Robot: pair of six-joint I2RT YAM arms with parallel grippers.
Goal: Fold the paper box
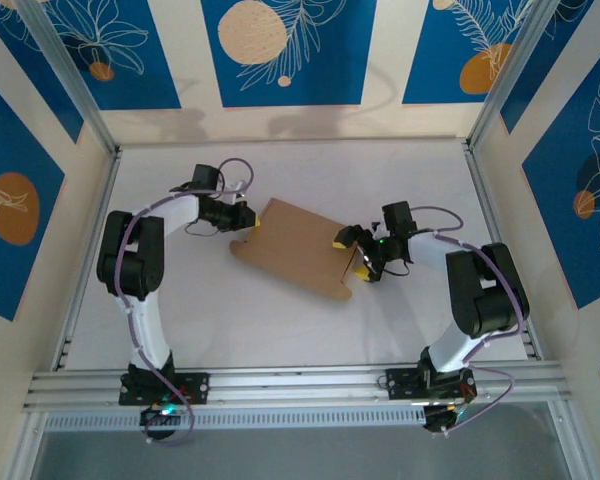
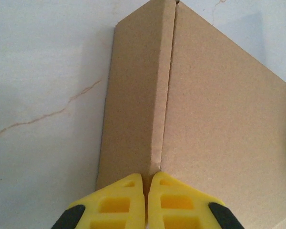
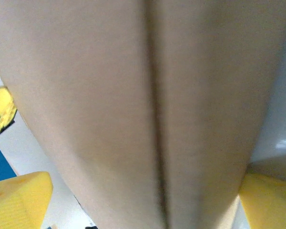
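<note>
Paper box position: the paper box is laid on the white table, near its middle, between the two arms and turned diagonally.
Paper box form: in the top view a broad brown panel is seen lying flat, with a rounded flap projecting at its near-left corner and a narrow flap raised along its right end.
Left gripper state: the left gripper is closed, and its yellow fingers are brought together with only a thin line left between them.
Left gripper contact: the tips are set against the box at the end of a crease between a narrow strip and the wide panel; whether cardboard is pinched between them cannot be told.
Left gripper location: the left gripper is placed at the middle of the left end of the box.
Right gripper state: the right gripper is opened wide, and blurred cardboard is seen between its two fingers.
Right gripper location: the right gripper is positioned astride the raised right end of the box.
</note>
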